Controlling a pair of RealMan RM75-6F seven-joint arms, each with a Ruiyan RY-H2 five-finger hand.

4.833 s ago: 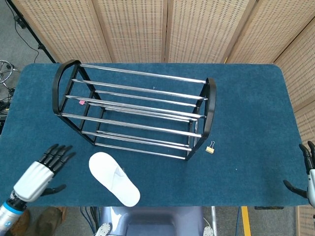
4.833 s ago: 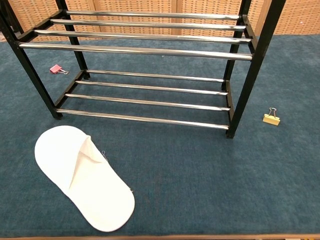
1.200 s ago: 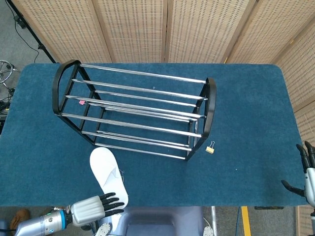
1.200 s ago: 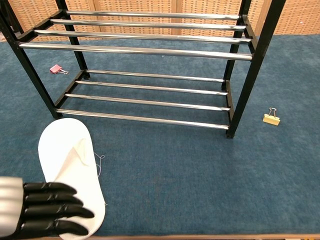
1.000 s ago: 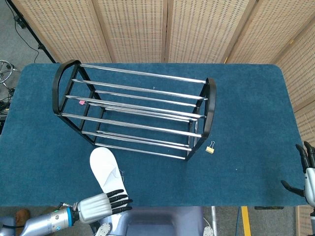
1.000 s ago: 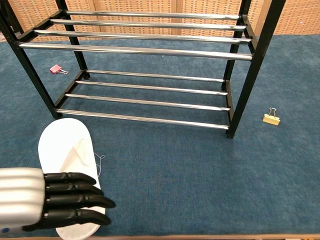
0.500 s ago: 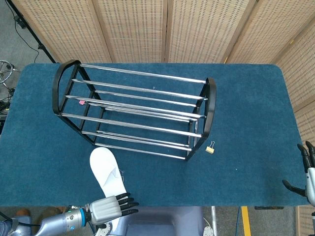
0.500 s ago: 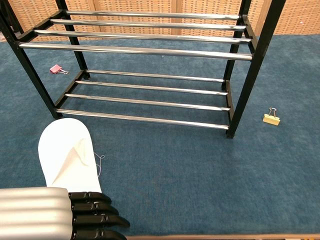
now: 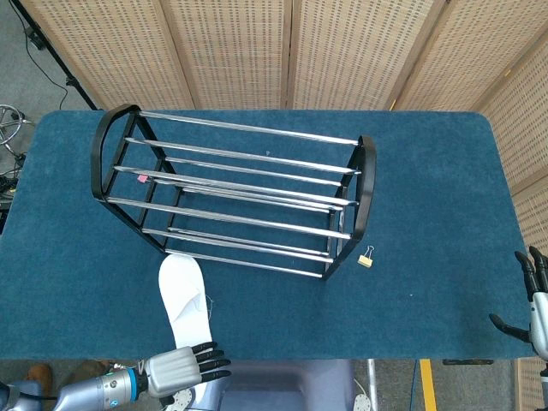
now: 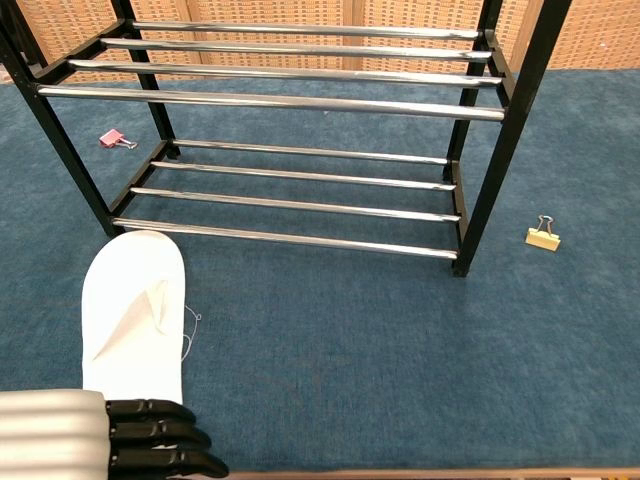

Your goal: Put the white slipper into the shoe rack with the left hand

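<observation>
The white slipper [image 9: 184, 300] [image 10: 135, 315] lies flat on the blue table, its toe pointing at the front bottom rail of the black and chrome shoe rack [image 9: 235, 193] [image 10: 290, 238] and almost touching it. My left hand [image 9: 184, 368] [image 10: 110, 448] lies at the table's near edge, right at the slipper's heel. Its black fingers [image 10: 160, 436] are stretched out flat side by side and cover the heel end; nothing is gripped. My right hand [image 9: 535, 304] hovers at the far right edge with fingers spread, holding nothing.
A yellow binder clip [image 9: 366, 257] [image 10: 543, 236] lies by the rack's right front leg. A pink clip [image 9: 142, 179] [image 10: 112, 138] lies beside the rack's back left leg. Wicker screens stand behind the table.
My left hand came from the slipper's left to its heel. The slipper turned toe-first toward the rack and slid closer; in the last half second the hand drew back slightly.
</observation>
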